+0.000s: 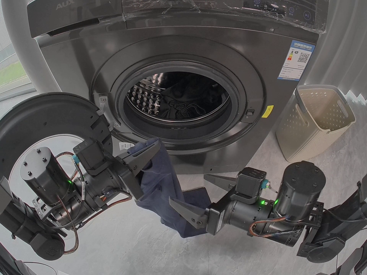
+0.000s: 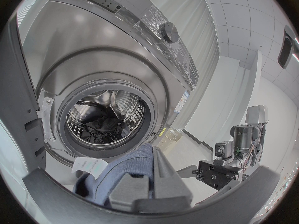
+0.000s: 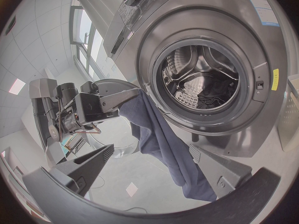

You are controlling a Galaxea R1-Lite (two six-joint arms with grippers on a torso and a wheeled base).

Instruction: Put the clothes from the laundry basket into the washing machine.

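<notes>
My left gripper (image 1: pixel 150 152) is shut on a dark blue garment (image 1: pixel 164 184), holding it up just below the washing machine's (image 1: pixel 198 46) open drum mouth (image 1: pixel 177 96). The cloth hangs down toward the floor. The same blue garment (image 3: pixel 162 137) drapes between the open fingers of my right gripper (image 3: pixel 152 154). That right gripper (image 1: pixel 193 195) sits low beside the hanging cloth, open and holding nothing. Dark clothes (image 1: pixel 187 100) lie inside the drum. In the left wrist view the blue garment (image 2: pixel 124 171) bunches over my left gripper (image 2: pixel 149 178), with a white label showing.
The round door (image 1: pixel 42 123) stands swung open at the left, behind my left arm. A beige laundry basket (image 1: pixel 317 121) stands on the floor right of the machine and looks empty from here. Grey floor lies in front.
</notes>
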